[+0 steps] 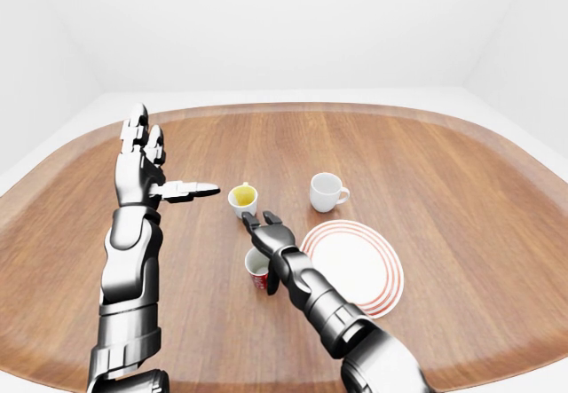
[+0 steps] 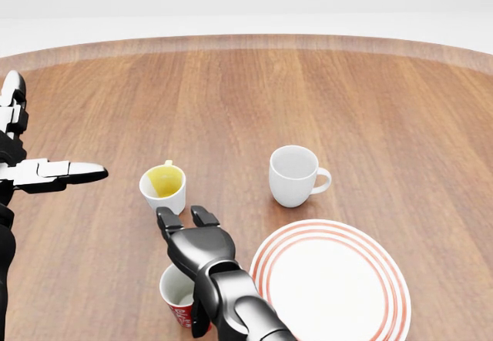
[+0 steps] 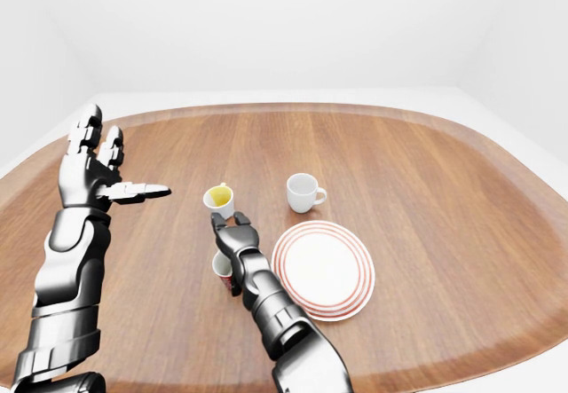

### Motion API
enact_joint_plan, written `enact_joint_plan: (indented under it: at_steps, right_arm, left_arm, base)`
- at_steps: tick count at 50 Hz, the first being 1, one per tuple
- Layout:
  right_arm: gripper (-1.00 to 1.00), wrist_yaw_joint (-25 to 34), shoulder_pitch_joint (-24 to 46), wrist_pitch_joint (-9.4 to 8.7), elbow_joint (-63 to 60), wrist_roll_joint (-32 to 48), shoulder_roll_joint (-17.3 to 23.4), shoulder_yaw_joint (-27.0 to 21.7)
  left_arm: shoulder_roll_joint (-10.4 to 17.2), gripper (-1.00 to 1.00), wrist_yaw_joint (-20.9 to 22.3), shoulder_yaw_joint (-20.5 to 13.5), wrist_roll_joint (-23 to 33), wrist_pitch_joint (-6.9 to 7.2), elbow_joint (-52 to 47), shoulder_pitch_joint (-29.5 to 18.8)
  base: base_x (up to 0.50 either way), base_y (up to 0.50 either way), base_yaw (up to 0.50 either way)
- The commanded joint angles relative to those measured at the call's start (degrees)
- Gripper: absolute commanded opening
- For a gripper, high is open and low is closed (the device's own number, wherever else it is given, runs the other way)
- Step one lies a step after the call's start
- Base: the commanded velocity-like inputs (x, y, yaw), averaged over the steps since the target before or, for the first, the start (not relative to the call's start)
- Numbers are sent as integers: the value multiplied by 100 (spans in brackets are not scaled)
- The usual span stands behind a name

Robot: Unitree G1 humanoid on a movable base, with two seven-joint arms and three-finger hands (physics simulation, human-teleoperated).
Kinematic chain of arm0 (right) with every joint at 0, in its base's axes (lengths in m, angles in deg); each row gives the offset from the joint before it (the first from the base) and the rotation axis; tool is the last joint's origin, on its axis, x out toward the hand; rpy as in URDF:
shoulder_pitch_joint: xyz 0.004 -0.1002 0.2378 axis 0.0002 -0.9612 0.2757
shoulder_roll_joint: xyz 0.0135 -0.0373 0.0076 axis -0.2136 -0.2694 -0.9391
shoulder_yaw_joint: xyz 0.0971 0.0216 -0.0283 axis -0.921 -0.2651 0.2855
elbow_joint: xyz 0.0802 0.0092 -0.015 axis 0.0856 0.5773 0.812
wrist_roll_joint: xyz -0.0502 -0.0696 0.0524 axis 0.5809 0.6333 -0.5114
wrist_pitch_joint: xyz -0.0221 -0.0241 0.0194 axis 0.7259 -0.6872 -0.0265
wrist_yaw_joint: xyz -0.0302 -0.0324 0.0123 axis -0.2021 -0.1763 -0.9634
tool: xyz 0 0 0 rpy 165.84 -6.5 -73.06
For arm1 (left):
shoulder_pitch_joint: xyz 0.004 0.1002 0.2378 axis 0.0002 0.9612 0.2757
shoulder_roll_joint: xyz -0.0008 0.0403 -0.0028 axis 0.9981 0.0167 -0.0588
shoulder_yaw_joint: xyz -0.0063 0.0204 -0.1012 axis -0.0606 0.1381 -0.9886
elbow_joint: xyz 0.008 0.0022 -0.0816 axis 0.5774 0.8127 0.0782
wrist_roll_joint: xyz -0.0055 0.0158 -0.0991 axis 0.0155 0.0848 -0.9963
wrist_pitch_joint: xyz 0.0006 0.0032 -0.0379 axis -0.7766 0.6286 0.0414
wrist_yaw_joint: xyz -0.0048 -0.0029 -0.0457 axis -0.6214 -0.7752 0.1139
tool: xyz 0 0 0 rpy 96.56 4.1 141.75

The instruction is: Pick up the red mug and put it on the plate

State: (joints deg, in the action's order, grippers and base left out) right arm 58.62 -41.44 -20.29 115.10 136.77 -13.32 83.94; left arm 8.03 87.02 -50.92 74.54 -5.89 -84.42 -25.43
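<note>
My right hand (image 2: 196, 245) hovers, fingers (image 2: 168, 222) spread and empty, over the red mug (image 2: 179, 299) on the wooden table; rigid, probably light and slick, so I would grip across its body.

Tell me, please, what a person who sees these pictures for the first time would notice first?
Probably the right hand, low in the head view, its fingers spread above the red mug, which stands upright on the wooden table just left of the red-ringed plate. Next, the left hand, raised and open at the left of the left-eye view, holding nothing. Above the plate stand a white mug and a cup with a yellow inside.
</note>
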Motion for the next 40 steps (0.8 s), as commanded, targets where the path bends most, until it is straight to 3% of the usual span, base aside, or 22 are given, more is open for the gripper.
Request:
enact_joint_plan:
  at_steps: [1,22,23,24,25,27,28,29,35,40]
  right_arm:
    - [100,-226,230,0,512,-170,-45,-55]
    - [100,-372,259,0,821,-154,-106,-20]
    - [83,-376,256,0,830,-148,-109,-17]
    - [83,-376,256,0,831,-147,-109,-18]
    - [51,-376,253,0,832,-139,-110,-14]
    - [22,-372,245,0,824,-125,-111,-6]
    - [22,-370,243,0,822,-123,-111,-7]
    - [-12,-373,237,0,811,-120,-112,-7]
    - [-18,-366,221,0,795,-100,-110,-3]
    - [-55,-353,221,0,772,-79,-112,2]
  left_arm:
    - [0,100,1,12,-3,0,20,-24]
    - [10,100,12,-6,-25,0,67,-5]
    - [14,100,12,-11,-30,0,55,-5]
    - [14,100,11,-11,-31,0,53,-5]
    - [15,100,11,-13,-33,0,48,-5]
    - [18,100,12,-15,-36,0,52,-7]
    - [20,100,13,-16,-35,0,57,-9]
    - [20,100,15,-16,-35,0,73,-10]
    - [19,100,14,-19,-41,0,88,-3]
    - [19,100,13,-15,-43,0,94,-6]
  base:
    - [0,0,0]
    - [0,0,0]
    - [0,0,0]
    - [0,0,0]
    - [0,0,0]
    - [0,0,0]
    - [0,0,0]
    - [0,0,0]
    - [0,0,0]
    - [0,0,0]
